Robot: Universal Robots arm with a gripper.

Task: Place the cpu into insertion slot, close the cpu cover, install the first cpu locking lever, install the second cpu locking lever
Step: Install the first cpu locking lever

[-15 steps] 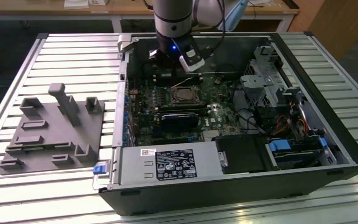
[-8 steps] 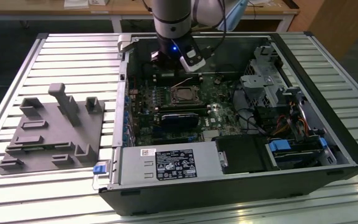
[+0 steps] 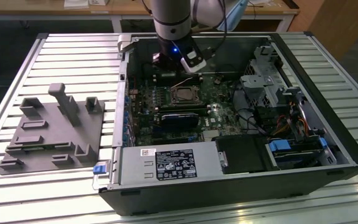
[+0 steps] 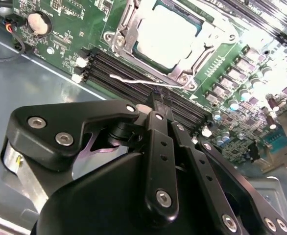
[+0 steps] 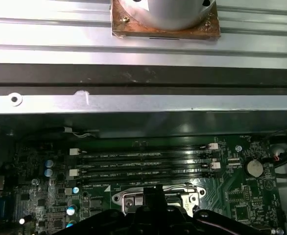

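You'll find the cpu [image 4: 165, 36] has a dull, smooth metal top, ringed by the cpu cover [image 4: 126, 22] in brighter bare metal. Your gripper [image 4: 154, 100] is matt black, probably plastic, with shiny metal screws. The table [image 3: 73, 51] is ribbed, glossy metal. The grey holder [image 3: 42, 137] by its edge looks like matt plastic.

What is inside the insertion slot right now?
The cpu sits in the insertion slot, its silvery top showing through the window of the cpu cover. Its edges and the contacts beneath are covered.
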